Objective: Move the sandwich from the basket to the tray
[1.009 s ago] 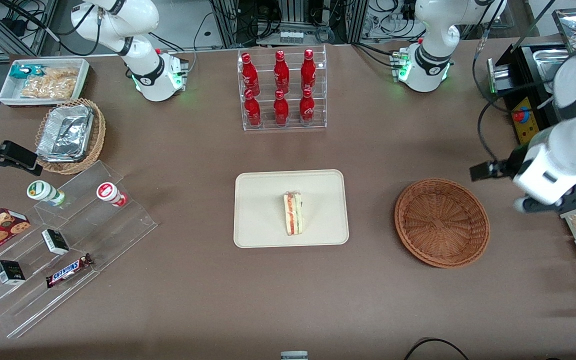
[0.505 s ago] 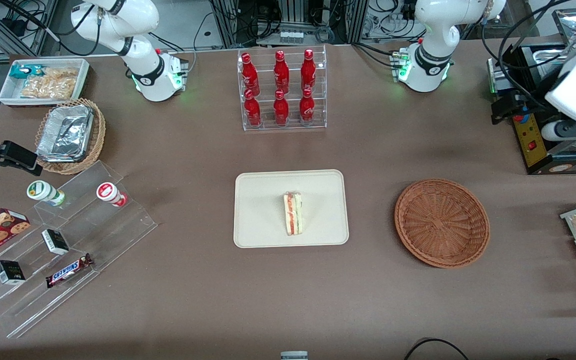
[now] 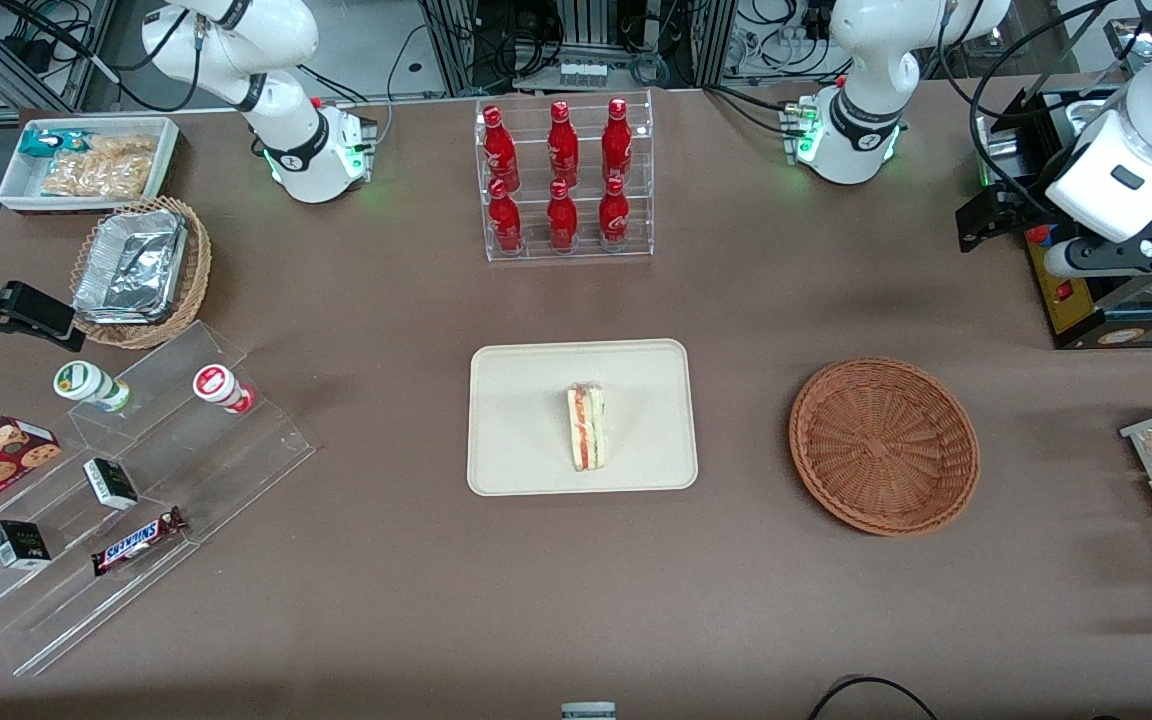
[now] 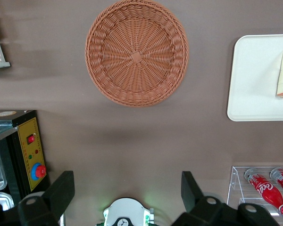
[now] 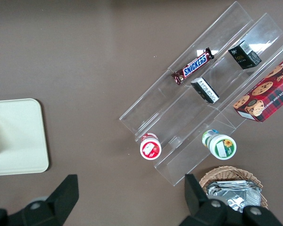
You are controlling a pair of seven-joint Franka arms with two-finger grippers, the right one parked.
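Sandwich point(image 3: 587, 428) lies on the tray point(image 3: 526, 390); the end effector point(image 4: 127, 197), fingers spread and empty, hangs high, well apart from the basket point(image 3: 883, 445).

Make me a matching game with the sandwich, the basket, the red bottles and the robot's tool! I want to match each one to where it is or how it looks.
Things:
1. sandwich
2. basket
3. red bottles
4. tool

Places or states:
A. standing in a clear rack
B. lying on the tray
C. open, held high above the table, toward the working arm's end
D. holding nothing, on the table beside the tray

Pairs: 1-B, 2-D, 3-A, 4-C
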